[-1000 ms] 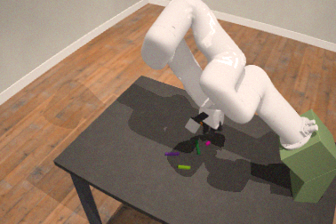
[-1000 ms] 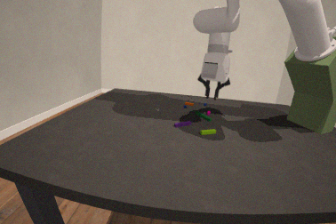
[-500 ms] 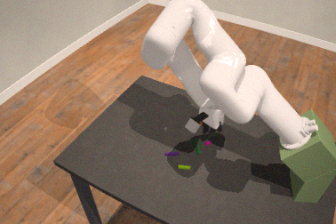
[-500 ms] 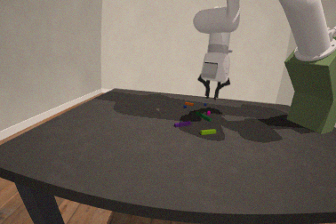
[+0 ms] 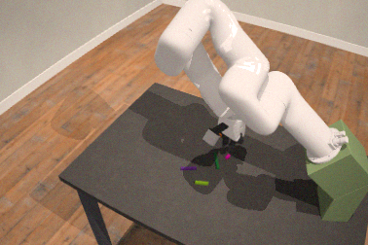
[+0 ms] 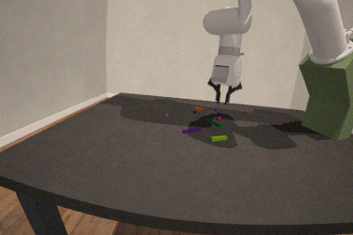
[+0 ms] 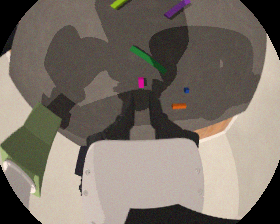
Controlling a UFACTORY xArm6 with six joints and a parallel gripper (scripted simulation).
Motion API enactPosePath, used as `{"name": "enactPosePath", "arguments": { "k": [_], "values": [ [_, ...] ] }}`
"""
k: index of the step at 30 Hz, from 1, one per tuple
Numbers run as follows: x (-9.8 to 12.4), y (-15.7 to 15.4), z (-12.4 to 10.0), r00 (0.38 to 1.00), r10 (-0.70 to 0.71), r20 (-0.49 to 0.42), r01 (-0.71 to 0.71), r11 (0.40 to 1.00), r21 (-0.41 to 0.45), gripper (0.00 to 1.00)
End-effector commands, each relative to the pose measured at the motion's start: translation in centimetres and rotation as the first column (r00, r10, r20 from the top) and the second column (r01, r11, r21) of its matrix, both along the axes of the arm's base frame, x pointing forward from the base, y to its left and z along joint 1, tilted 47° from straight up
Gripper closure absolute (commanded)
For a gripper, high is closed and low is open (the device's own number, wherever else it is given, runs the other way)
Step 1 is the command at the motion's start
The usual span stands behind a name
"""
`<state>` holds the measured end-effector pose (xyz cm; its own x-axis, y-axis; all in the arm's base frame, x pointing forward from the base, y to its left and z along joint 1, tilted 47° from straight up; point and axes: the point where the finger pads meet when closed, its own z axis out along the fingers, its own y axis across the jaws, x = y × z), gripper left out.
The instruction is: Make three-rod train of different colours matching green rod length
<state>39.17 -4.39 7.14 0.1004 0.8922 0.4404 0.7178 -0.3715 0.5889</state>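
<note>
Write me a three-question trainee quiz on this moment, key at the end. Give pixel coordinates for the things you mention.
1. True or false: the purple rod (image 5: 188,168) (image 6: 191,131) (image 7: 177,9) touches the lime rod (image 5: 202,183) (image 6: 218,138) (image 7: 120,4).

2. Fill in: the two fingers of the hand (image 5: 231,145) (image 6: 222,103) (image 7: 141,95) stand ____ (apart / together).

3. Which visible rods, in three different colours, match the length of the green rod (image 5: 217,160) (image 6: 215,122) (image 7: 149,59) when laid end to end?

Key: 1. False. 2. Apart. 3. The lime rod, the magenta rod (image 5: 228,157) (image 6: 219,118) (image 7: 141,83) and a blue rod (image 6: 194,112) (image 7: 186,90): 5 + 2 + 1 = 8.

White arm (image 5: 245,68) (image 6: 228,22) (image 7: 17,189) arched and folded, tool (image 5: 230,145) (image 6: 222,103) (image 7: 141,98) pointing down — fingers slightly apart
</note>
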Motion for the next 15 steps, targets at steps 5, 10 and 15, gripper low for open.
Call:
{"name": "enactPosePath", "arguments": {
  "k": [5,10,15],
  "values": [
    [0.19,0.04,-0.15,1.000,-0.001,0.001,0.001,1.000,0.000,0.76],
    [0.47,0.15,-0.43,1.000,-0.001,0.001,0.001,1.000,0.000,0.76],
    [0.71,0.24,-0.67,1.000,-0.001,0.001,0.001,1.000,0.000,0.76]
  ]
}}
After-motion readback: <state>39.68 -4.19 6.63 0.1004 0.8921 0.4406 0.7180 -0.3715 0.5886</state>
